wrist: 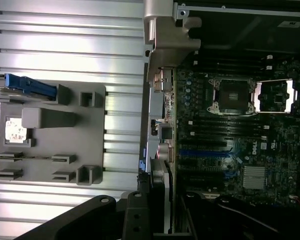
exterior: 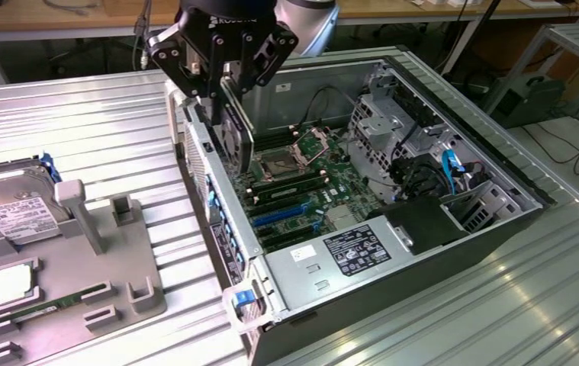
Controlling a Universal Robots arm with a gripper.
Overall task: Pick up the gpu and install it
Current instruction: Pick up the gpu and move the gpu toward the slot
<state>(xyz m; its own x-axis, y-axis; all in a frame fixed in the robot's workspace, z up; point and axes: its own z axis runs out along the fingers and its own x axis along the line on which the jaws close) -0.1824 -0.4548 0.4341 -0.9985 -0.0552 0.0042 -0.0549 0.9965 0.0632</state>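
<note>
Over the open computer case [exterior: 469, 122], which lies on its side on the ribbed metal table [exterior: 85, 130], the black gripper [exterior: 223, 103] hangs with its fingers closed narrowly on the gpu [exterior: 233, 137]. The card is held upright on edge, fan face just visible, its top clamped between the fingers. It sits just inside the case wall that faces the grey fixture [exterior: 116, 267], above the motherboard [exterior: 300, 191]. From where I stand I cannot tell whether its lower edge touches the board. Inside the case, the CPU socket [exterior: 304, 145] is near the card, the blue expansion slots [exterior: 279, 217] lie further along the board, and the labelled power supply [exterior: 355, 248] sits at the end beyond them. Outside the case, the fixture carries the hard drive [exterior: 9, 213] with its white label and a narrow green memory stick [exterior: 45, 311]. From the wrist camera the gpu [wrist: 160, 175] appears edge-on between the gripper [wrist: 160, 215] fingers, running along the case wall [wrist: 162, 30] with the motherboard [wrist: 230, 145] on one side and the fixture [wrist: 50, 145] well apart on the other.
</note>
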